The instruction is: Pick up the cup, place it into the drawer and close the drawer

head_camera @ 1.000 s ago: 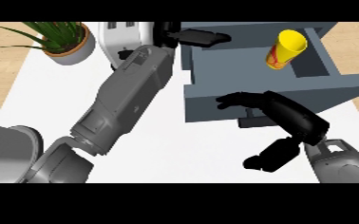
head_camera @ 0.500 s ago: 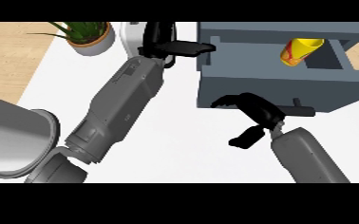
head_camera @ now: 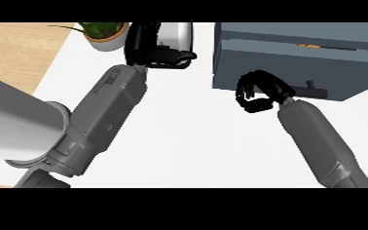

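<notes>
The grey drawer (head_camera: 287,58) is seen at the far right corner of the white counter (head_camera: 187,141), nearly pushed in. Of the cup (head_camera: 320,46) only a thin yellow-orange strip is visible in the narrow gap at the top, well behind the right hand (head_camera: 260,91). This hand is curled closed, holding nothing, against the drawer front beside the handle (head_camera: 310,86). The left hand (head_camera: 155,53) is placed at the far edge near a white appliance (head_camera: 176,35) and a potted plant (head_camera: 104,34); its grip cannot be told.

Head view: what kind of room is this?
Probably a kitchen. There is a white counter, a grey drawer unit with a handle, a potted plant and a shiny metal appliance, maybe a toaster.
</notes>
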You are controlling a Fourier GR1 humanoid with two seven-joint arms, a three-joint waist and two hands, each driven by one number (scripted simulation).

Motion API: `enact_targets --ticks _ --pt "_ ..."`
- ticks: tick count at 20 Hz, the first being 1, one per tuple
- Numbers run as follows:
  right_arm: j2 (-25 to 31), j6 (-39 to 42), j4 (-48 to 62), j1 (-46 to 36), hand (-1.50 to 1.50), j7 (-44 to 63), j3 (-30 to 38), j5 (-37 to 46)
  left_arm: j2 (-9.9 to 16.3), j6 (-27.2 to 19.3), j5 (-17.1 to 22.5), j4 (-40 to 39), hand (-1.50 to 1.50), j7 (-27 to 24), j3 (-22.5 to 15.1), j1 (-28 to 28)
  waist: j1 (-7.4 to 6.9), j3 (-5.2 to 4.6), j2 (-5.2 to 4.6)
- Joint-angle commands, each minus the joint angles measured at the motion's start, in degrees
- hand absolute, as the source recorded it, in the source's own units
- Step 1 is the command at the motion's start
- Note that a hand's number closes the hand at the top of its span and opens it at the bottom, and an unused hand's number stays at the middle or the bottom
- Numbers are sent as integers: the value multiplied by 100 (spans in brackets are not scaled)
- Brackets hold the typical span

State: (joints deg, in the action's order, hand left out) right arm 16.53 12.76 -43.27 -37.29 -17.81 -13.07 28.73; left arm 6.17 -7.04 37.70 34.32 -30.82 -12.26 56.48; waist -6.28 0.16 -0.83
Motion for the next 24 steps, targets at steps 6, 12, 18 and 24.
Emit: enact_targets --ticks 6,12,18,24 --pt "414 -573 1423 -1310 150 -374 1038 -314 486 466 45 502 -150 196 -28 -493 -350 17 -130" --pt "731 -291 1407 -1530 150 -245 1294 -567 433 604 39 666 -150 229 -136 -725 -465 13 -168" --pt "929 77 1172 -1619 150 -131 1423 -798 537 701 65 765 -150 341 -137 -743 -586 6 -197" --pt "1079 415 937 -1508 150 -119 1545 -1039 536 828 112 874 -150 335 -141 -857 -647 5 -210"
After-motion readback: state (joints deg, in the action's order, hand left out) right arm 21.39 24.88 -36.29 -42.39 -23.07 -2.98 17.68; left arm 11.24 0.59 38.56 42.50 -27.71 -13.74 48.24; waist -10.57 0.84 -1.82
